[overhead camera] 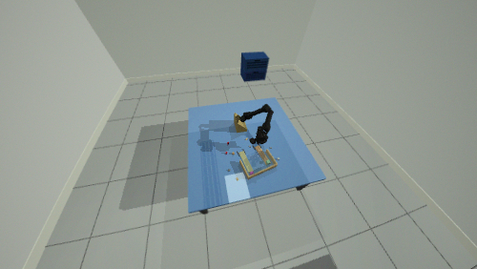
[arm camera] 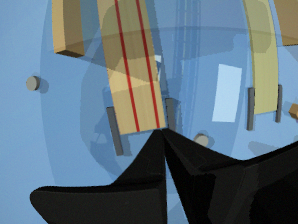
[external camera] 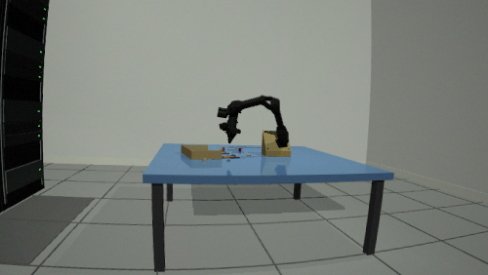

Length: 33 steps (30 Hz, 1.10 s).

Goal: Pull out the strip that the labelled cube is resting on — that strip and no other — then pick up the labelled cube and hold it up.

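The end effector (arm camera: 161, 137) is seen closed to its narrowest, with the two fingertips meeting in a point and nothing held between them, poised just above the near end of a tan strip (arm camera: 132, 63) marked with two red lines. That strip is laid on the blue tabletop (arm camera: 200, 50) and runs away into the wooden tray (overhead camera: 258, 163); the end of the tray's side wall lies to its left and a paler strip (arm camera: 260, 36) to its right. The labelled cube cannot be made out clearly; only a dark shape at the far end of the red-lined strip is glimpsed, so which strip carries it cannot be told. The strip is judged thin, stiff and light, likely to slide easily, and best taken at its free near end. The cube is judged small and rigid, best gripped across opposite faces.
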Each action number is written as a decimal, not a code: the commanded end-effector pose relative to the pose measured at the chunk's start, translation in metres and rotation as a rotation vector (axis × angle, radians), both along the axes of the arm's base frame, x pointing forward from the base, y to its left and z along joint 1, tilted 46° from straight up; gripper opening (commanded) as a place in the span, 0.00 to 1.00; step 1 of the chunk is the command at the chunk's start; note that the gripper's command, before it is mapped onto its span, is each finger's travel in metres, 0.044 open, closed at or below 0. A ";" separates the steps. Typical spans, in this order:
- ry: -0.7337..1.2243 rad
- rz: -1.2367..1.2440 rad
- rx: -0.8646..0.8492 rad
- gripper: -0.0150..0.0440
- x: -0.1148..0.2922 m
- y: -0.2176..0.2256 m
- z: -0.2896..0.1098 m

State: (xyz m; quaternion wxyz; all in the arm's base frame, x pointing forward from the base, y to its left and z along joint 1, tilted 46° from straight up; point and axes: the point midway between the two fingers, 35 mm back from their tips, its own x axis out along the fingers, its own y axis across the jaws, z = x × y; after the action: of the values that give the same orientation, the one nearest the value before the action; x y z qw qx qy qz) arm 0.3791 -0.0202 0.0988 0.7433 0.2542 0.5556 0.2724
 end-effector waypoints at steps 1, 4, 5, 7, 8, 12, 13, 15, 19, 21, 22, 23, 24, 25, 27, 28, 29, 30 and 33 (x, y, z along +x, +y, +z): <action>0.054 0.103 -0.008 0.25 0.001 0.018 0.001; 0.054 0.103 -0.008 0.25 0.001 0.018 0.001; 0.054 0.103 -0.009 0.25 0.001 0.018 0.001; 0.054 0.103 -0.009 0.25 0.001 0.019 0.000; 0.054 0.103 -0.009 0.25 0.001 0.020 -0.001; 0.054 0.103 -0.009 0.25 0.003 0.025 -0.006; 0.054 0.103 -0.009 0.25 0.003 0.026 -0.007; 0.054 0.103 -0.009 0.25 0.004 0.028 -0.010; 0.053 0.103 -0.009 0.25 0.005 0.033 -0.014; 0.053 0.103 -0.009 0.25 0.006 0.035 -0.016; 0.053 0.103 -0.009 0.25 0.006 0.036 -0.018; 0.053 0.103 -0.009 0.25 0.007 0.037 -0.019; 0.053 0.103 -0.009 0.25 0.007 0.038 -0.020; 0.053 0.103 -0.009 0.25 0.007 0.040 -0.021; 0.053 0.103 -0.009 0.25 0.008 0.042 -0.023; 0.053 0.103 -0.009 0.25 0.008 0.043 -0.024; 0.053 0.103 -0.009 0.25 0.008 0.044 -0.025; 0.053 0.103 -0.009 0.25 0.009 0.045 -0.027; 0.053 0.103 -0.009 0.25 0.010 0.049 -0.030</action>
State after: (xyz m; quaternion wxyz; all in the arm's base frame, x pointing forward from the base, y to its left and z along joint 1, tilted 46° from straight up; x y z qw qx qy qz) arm 0.3889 0.0250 0.0732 0.7160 0.2273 0.5871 0.3017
